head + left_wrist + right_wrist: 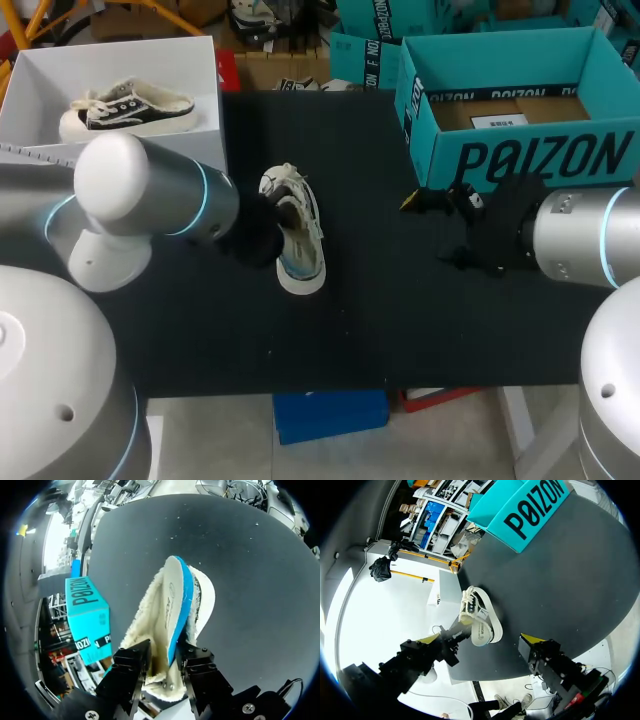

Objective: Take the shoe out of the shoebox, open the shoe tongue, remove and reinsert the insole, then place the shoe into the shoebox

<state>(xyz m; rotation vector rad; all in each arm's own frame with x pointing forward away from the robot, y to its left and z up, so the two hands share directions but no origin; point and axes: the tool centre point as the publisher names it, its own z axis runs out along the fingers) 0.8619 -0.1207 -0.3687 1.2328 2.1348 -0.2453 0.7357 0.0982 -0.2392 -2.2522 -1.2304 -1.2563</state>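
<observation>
A white shoe (298,240) lies on the black table (380,320), left of the middle. My left gripper (266,232) is at its opening, by the tongue. In the left wrist view the cream insole (172,600) with a blue underside stands up out of the fleece-lined shoe (145,625), and my left gripper (165,652) is at its lower end. My right gripper (435,228) hangs wide open and empty over the table, right of the shoe and in front of the teal shoebox (520,160). From the right wrist the shoe (482,615) lies well ahead of that open gripper (480,640).
A white box (40,70) at the back left holds another shoe (125,108) with a dark upper. The teal shoebox (530,505) stands open at the back right.
</observation>
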